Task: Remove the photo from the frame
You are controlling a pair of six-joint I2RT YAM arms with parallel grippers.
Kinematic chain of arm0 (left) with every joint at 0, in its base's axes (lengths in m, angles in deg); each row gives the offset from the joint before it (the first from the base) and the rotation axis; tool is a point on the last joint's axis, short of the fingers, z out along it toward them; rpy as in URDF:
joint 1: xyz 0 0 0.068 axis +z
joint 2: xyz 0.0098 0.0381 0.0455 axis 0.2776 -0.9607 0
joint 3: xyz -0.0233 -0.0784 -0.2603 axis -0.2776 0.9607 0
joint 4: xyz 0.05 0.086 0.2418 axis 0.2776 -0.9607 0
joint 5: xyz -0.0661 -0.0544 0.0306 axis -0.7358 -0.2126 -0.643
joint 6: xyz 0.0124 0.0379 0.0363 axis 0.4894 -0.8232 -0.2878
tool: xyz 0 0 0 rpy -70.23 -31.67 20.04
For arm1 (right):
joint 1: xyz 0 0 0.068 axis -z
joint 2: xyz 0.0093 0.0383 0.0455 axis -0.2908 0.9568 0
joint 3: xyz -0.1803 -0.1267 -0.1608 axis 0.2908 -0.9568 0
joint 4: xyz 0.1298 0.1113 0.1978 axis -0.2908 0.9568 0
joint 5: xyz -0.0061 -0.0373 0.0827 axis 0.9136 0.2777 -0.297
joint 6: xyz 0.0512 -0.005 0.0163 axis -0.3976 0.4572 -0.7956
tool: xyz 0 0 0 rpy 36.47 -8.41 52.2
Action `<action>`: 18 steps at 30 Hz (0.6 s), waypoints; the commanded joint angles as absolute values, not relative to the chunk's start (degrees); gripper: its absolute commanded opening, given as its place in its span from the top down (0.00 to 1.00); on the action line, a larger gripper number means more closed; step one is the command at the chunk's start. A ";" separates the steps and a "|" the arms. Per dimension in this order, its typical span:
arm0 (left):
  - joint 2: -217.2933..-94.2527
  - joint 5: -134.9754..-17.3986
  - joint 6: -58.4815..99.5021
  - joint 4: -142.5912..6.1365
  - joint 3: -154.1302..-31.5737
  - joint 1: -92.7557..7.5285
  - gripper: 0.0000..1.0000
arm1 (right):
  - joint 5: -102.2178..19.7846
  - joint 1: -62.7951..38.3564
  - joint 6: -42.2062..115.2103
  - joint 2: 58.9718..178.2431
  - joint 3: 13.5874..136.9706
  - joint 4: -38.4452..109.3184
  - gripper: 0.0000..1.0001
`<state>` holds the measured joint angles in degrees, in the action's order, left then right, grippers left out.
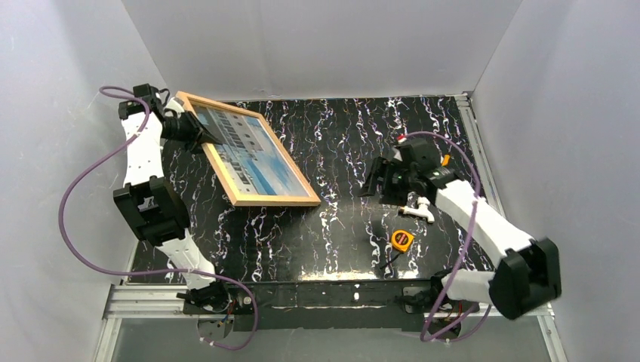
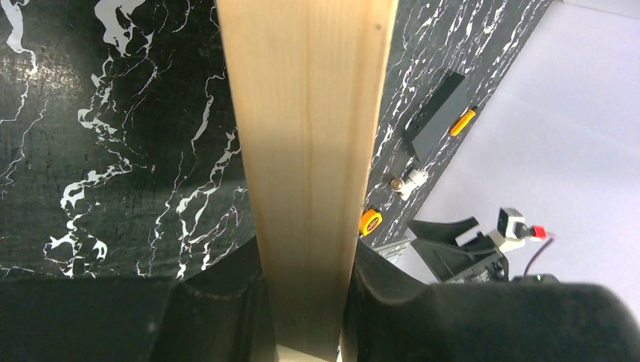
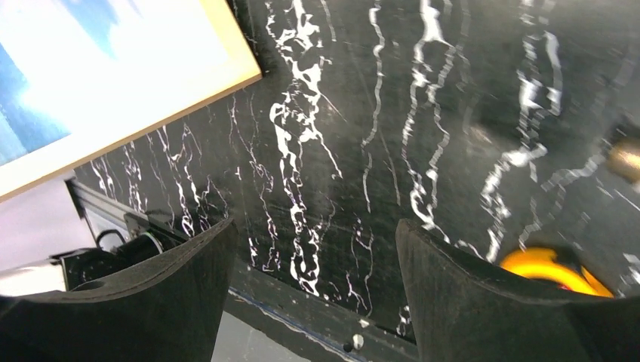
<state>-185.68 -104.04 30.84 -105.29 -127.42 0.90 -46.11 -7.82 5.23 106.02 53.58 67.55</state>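
I see left gripper [image 1: 198, 130] clamped on left edge of the frame [image 1: 275, 200], far left of tabletop [image 1: 340, 136] | photo [image 1: 245, 151] sits inside the frame | right gripper [image 1: 375, 183] fingers apart, hovering to its right

Frame [image 2: 306, 151] of smooth, matt, pale wood with fine grain; table [image 1: 347, 136] glossy black, veined white like marble.
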 commanded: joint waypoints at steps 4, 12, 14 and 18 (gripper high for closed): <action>-182.70 -98.81 24.84 -112.30 -117.19 3.54 1.00 | -56.11 -11.66 12.02 122.74 64.85 57.02 0.16; -188.71 -83.02 19.61 -122.13 -120.26 3.64 1.00 | -65.67 -12.36 17.68 140.17 77.04 52.25 0.15; -189.76 -79.72 18.88 -123.06 -120.69 3.62 1.00 | -66.48 -12.44 18.44 143.47 79.81 50.48 0.15; -190.39 -77.44 18.79 -122.68 -120.75 3.65 1.00 | -66.12 -12.84 19.49 149.22 83.93 48.62 0.15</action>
